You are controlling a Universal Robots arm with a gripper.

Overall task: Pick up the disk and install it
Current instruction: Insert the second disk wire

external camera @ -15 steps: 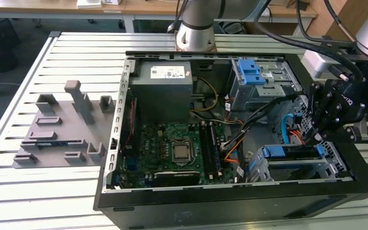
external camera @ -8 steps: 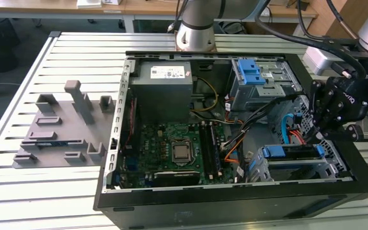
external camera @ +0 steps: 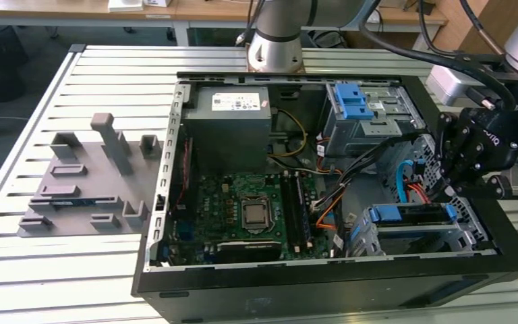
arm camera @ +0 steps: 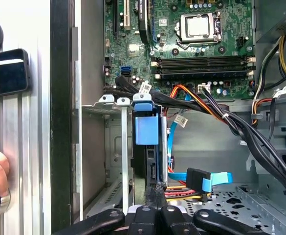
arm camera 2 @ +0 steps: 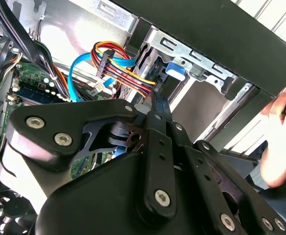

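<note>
The disk (external camera: 412, 214) sits in the lower drive cage (external camera: 464, 237) at the near corner of the open computer case, toward the exterior view's right, its blue carrier rails showing at both ends. In the first wrist view the disk (arm camera: 150, 164) stands on edge in the cage slot under its blue end tab (arm camera: 146, 128). My gripper (arm camera: 155, 190) is shut, fingers pressed together with nothing between them, tips right at the disk's end edge. I cannot tell whether they touch it. The second wrist view shows the gripper (arm camera 2: 154, 101) pointing at the slot beside the blue tab (arm camera 2: 175, 68).
A grey power supply (external camera: 232, 128) and an upper cage with two blue tabs (external camera: 353, 101) fill the case's far side. Cable bundles (arm camera: 221, 115) cross above the motherboard (arm camera: 201, 44). A person's hand (arm camera 2: 279, 137) rests just outside the case wall. A grey fixture plate (external camera: 88, 182) lies beside the case.
</note>
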